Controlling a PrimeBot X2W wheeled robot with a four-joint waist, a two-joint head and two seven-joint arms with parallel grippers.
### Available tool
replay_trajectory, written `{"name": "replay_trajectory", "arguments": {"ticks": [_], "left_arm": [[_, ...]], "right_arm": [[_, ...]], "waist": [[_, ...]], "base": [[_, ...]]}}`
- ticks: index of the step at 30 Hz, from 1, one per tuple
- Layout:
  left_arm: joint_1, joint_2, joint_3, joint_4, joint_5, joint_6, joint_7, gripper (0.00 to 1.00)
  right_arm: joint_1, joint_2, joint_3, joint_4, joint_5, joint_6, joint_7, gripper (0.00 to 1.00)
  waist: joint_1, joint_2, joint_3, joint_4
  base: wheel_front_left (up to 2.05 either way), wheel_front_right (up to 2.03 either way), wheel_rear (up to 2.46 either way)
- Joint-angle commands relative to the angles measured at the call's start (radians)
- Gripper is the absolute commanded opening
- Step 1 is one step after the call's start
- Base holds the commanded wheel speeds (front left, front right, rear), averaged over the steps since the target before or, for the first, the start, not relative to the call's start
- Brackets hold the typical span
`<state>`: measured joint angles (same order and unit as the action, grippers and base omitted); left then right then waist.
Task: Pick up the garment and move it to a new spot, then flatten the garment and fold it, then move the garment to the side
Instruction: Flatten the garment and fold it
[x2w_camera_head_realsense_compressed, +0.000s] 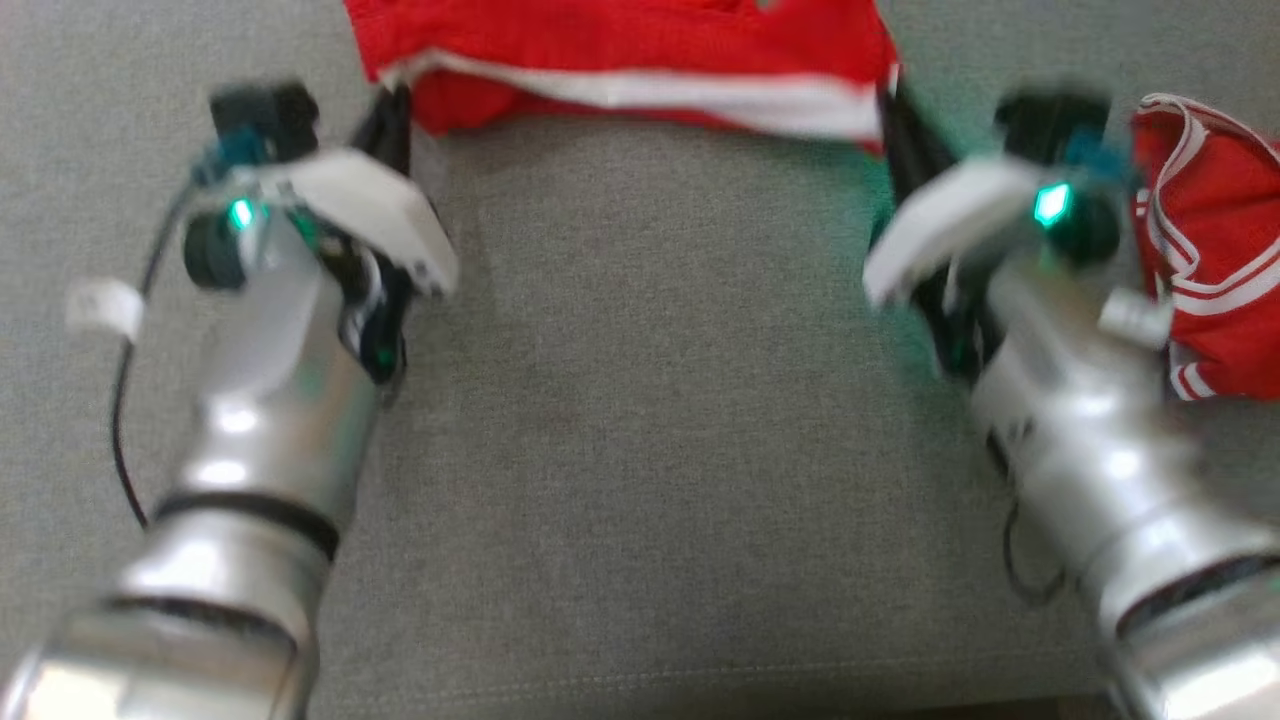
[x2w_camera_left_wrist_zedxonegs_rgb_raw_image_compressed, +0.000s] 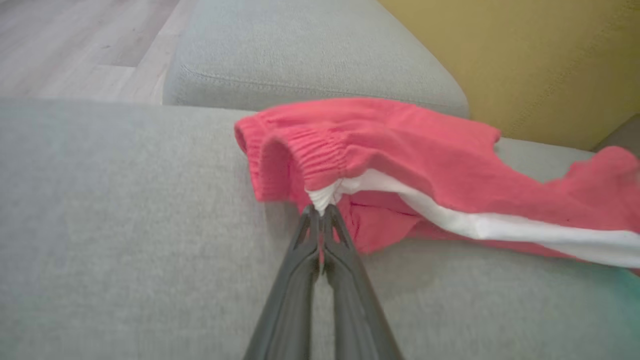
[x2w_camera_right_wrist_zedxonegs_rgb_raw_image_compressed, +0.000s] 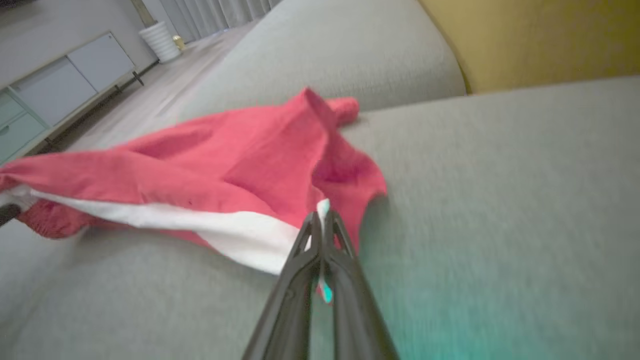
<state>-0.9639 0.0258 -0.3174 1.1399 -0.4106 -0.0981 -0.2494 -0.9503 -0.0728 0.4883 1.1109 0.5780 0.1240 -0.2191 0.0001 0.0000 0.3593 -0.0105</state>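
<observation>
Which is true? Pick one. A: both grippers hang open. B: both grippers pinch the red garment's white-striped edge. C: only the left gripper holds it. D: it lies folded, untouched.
B: the left gripper and the right gripper are each shut on the white stripe of the red garment, stretched between them.

I'm holding my left forearm (x2w_camera_head_realsense_compressed: 270, 400) and right forearm (x2w_camera_head_realsense_compressed: 1080, 440) stretched forward, well apart and angled slightly inward, my left gripper (x2w_camera_left_wrist_zedxonegs_rgb_raw_image_compressed: 320, 212) pinching its dark fingers (x2w_camera_left_wrist_zedxonegs_rgb_raw_image_compressed: 295, 280) tight on one end of the garment (x2w_camera_head_realsense_compressed: 640, 60) and my right gripper (x2w_camera_right_wrist_zedxonegs_rgb_raw_image_compressed: 324, 216) clamping the other, both sets of jaws fully closed.
</observation>
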Motion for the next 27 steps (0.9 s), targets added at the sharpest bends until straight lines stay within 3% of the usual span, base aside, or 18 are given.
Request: {"name": "replay_trajectory", "arguments": {"ticks": [1, 7, 11, 18, 27], "left_arm": [[0.008, 0.030, 0.020, -0.032, -0.001, -0.002, -0.012, 0.00], [0.257, 0.081, 0.075, -0.257, 0.026, 0.011, -0.012, 0.00], [0.427, 0.101, 0.101, -0.401, 0.046, 0.020, -0.012, 0.00], [0.674, 0.115, 0.096, -0.617, 0.066, 0.041, -0.011, 0.00], [0.940, 0.148, 0.088, -0.938, 0.048, 0.103, 0.116, 0.00]], "right_arm": [[0.013, 0.022, 0.013, -0.027, 0.000, 0.007, -0.015, 0.00], [0.194, 0.021, 0.000, -0.089, -0.046, 0.007, -0.041, 0.00], [0.330, 0.013, -0.069, -0.229, -0.086, 0.007, -0.042, 0.00], [0.672, -0.002, -0.221, -0.550, -0.184, 0.007, -0.033, 0.00], [1.111, 0.020, -0.378, -1.094, -0.281, 0.007, 0.198, 0.00]], "waist": [[-0.0001, 0.0000, -0.004, -0.001], [-0.0001, 0.0000, -0.018, -0.029], [-0.0001, 0.0000, -0.049, -0.029], [-0.0001, 0.0000, -0.118, -0.001], [-0.0001, 0.0000, -0.184, 0.008]], "base": [[0.00, 0.00, 0.00], [0.00, 0.00, 0.00], [0.00, 0.00, 0.00], [0.00, 0.00, 0.00], [0.00, 0.00, 0.00]]}}
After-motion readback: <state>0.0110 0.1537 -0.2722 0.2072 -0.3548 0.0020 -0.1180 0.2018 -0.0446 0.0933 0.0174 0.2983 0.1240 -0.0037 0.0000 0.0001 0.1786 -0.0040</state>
